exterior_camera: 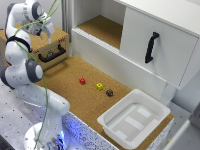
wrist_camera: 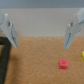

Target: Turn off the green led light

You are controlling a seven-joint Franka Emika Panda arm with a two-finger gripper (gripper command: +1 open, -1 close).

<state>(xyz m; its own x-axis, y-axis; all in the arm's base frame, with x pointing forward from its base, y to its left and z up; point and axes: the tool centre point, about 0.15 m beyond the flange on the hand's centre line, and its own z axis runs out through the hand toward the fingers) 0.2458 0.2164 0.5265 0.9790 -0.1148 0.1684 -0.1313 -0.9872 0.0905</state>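
Our hand (exterior_camera: 46,31) hung open and empty, high over the cork table (exterior_camera: 65,80) near the black-handled drawer (exterior_camera: 50,50) at the exterior view's left. We could not find a green LED light or its switch in either view. Only three small blocks lay mid-table: a red block (exterior_camera: 82,80), a yellow block (exterior_camera: 99,86) and a dark block (exterior_camera: 109,92), with a white bin (exterior_camera: 134,118) further toward the exterior view's right. We judged it best to close the fingers first, then descend slowly and press with one tip once the button was located.
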